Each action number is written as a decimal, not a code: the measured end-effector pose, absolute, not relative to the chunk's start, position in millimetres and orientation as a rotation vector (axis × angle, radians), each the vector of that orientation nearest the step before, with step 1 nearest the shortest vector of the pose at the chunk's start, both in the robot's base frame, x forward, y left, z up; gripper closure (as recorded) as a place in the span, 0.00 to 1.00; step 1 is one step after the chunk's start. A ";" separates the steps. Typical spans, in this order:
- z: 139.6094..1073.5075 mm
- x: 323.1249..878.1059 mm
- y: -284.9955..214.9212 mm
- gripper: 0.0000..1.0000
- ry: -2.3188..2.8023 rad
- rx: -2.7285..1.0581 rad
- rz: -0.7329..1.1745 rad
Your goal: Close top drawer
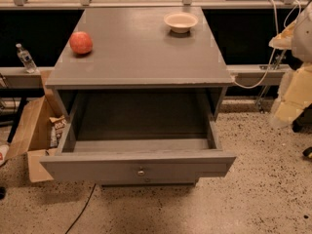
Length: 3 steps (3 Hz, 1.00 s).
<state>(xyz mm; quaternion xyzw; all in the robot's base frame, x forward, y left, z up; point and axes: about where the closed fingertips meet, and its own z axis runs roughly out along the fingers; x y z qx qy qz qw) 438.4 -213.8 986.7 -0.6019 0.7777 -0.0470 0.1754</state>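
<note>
The top drawer (139,167) of the grey wooden cabinet (136,57) is pulled far out toward me. Its wide grey front carries one small round metal knob (141,171), and its deep grey box looks empty inside. The drawers below it are hidden under the open front. My arm hangs at the right edge of the view, and my gripper (288,104) is its pale lower end, to the right of the cabinet, higher than the drawer opening and apart from the drawer.
A red apple (81,42) lies on the cabinet top at the left, and a white bowl (181,21) stands at the back right. An open cardboard box (34,135) sits on the floor at the left. A plastic bottle (25,57) stands on a low ledge. A cable (80,211) lies on the speckled floor.
</note>
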 end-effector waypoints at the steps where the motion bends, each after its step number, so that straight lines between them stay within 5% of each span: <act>1: 986.7 438.4 -213.8 0.00 2.203 -1.705 -0.133; 3: 909.7 432.6 -189.2 0.00 2.220 -1.678 0.056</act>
